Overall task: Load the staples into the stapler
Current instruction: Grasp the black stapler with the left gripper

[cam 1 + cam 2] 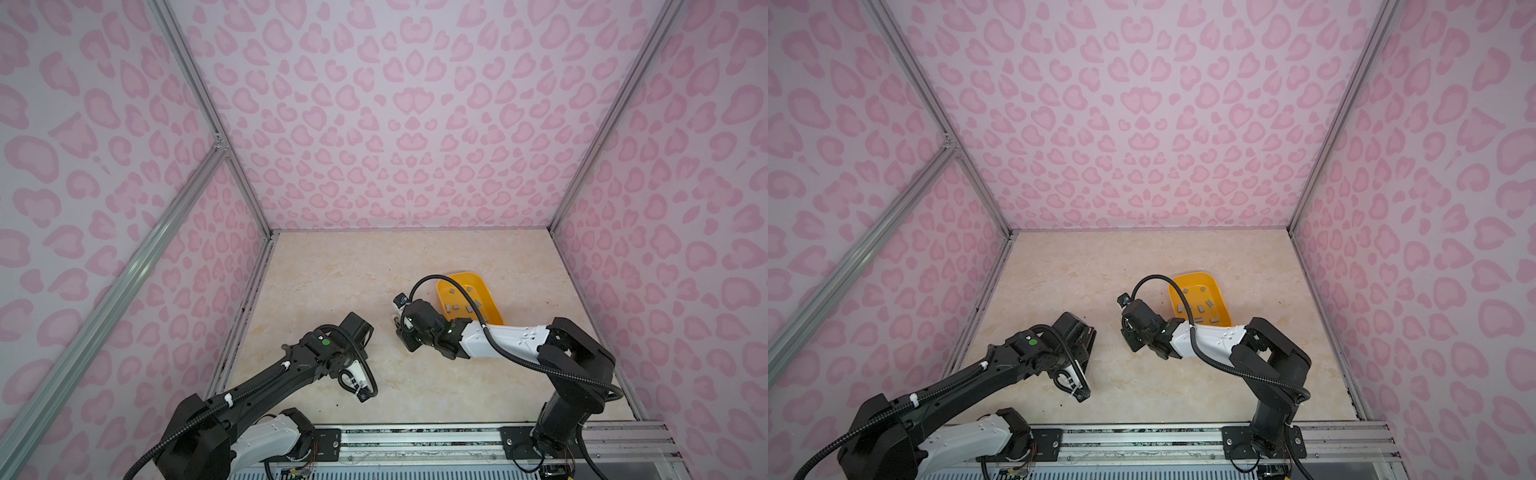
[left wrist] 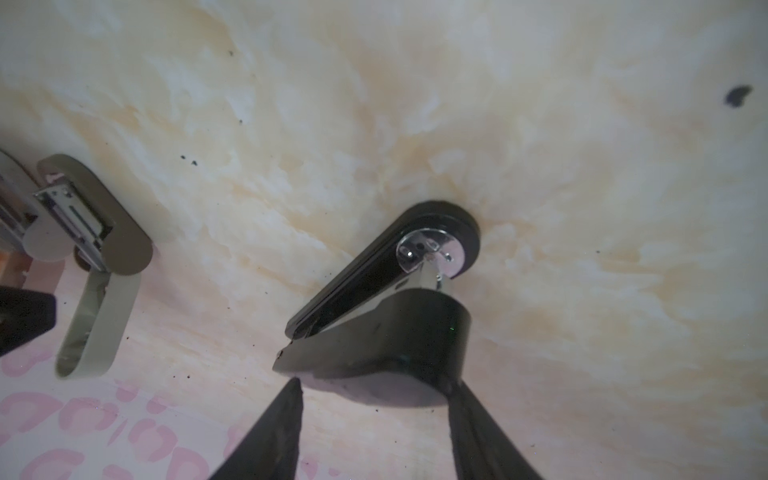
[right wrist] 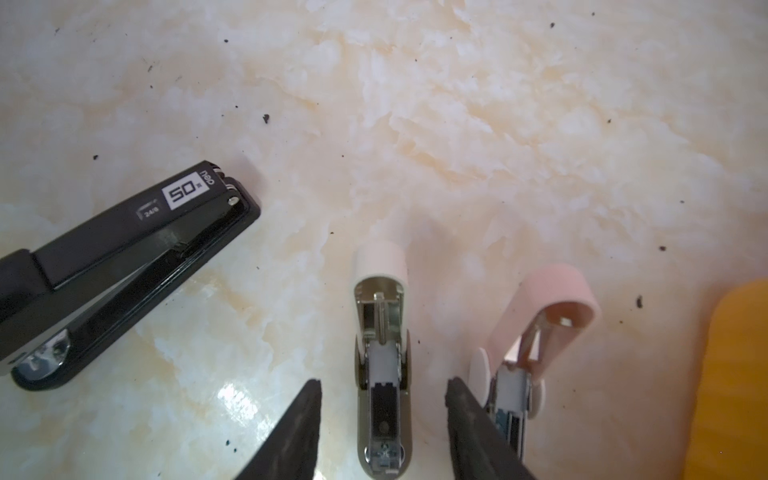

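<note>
Down on the marbled table [image 3: 498,124] the right gripper [image 3: 382,386] hangs with its fingers [image 3: 303,424] parted, one on each side of the beige stapler [image 3: 382,332]. Bare table shows between each pad and the stapler's flanks, so nothing is held there. That stapler lies lengthwise between the fingers with its lid swung back past the fingertips and its metal channel facing up. A pale grey block sits in the channel, though I cannot tell whether it is staples. Just outside one right finger, partly hidden behind it, a pink stapler [image 3: 540,324] lies with its lid propped up at a slant. The staples [image 1: 457,307] are nowhere near any fingertip. They lie scattered as small grey strips on the floor of the yellow tray [image 1: 461,275], which sits beyond the pink stapler and well apart from the right fingers. In both top views the tray shows behind the right wrist. Over on the other side the left gripper [image 2: 374,382] has its fingers [image 2: 274,436] parted at the black stapler [image 2: 374,345], not gripping it. The stapler's base with its shiny anvil plate stretches away past the fingertips. It rests off to the side of the right fingers, apart from them.
</note>
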